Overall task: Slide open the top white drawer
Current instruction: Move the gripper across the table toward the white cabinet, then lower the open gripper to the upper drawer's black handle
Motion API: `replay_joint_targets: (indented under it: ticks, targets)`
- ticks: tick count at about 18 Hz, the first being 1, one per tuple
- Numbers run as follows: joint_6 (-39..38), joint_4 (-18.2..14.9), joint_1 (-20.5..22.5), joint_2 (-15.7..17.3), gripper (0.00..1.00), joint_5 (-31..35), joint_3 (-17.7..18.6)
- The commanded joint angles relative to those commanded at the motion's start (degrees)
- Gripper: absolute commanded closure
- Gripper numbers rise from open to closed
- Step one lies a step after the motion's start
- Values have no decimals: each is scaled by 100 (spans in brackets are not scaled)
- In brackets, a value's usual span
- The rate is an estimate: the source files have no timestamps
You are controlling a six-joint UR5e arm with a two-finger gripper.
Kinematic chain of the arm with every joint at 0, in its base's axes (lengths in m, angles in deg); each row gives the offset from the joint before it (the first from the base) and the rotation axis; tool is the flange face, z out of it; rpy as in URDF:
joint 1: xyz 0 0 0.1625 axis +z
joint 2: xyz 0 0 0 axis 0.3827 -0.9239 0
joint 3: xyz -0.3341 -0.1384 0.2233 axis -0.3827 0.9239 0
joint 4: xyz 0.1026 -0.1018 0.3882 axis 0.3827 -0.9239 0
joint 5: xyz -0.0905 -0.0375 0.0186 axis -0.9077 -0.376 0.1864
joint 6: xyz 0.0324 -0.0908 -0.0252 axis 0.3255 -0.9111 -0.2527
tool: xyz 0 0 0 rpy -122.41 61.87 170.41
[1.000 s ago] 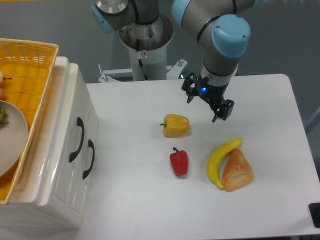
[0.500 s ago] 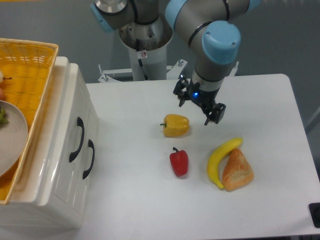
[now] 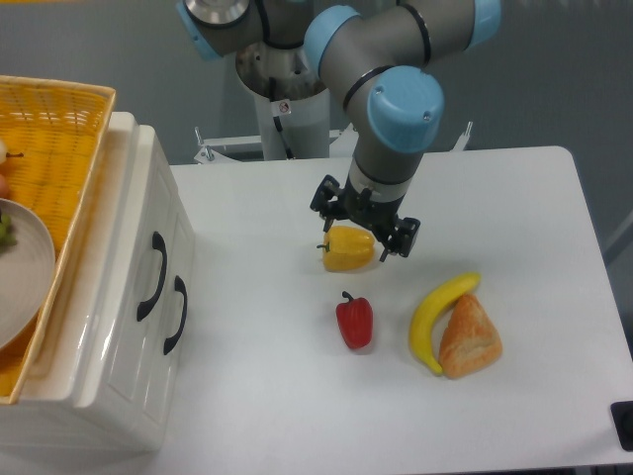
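The claw (image 3: 364, 220) hangs over the middle of the white tabletop (image 3: 514, 208), fingers spread apart, over the yellow pepper (image 3: 348, 248); whether it touches the pepper, hard to tell. Nothing is clamped. Way off at the left sits the white cabinet (image 3: 89, 396), and the top drawer (image 3: 173, 213) is flush in its front, closed, its black handle (image 3: 157, 275) untouched, well apart from the claw. Just nearer than the yellow pepper lies a red pepper (image 3: 355, 321), with a banana (image 3: 437, 314) and bread (image 3: 469, 337) to its right. A wicker basket (image 3: 59, 129) rides on top of the cabinet.
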Motion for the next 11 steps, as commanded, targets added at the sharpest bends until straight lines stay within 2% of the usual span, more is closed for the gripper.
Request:
replay_joint_targets:
  ticks: [4, 8, 11]
  targets:
    - [-1052, 422, -308, 35, 0, -308, 26]
    - [-1265, 414, -501, 27, 0, -352, 26]
    - [-2055, 414, -519, 9, 0, -800, 26]
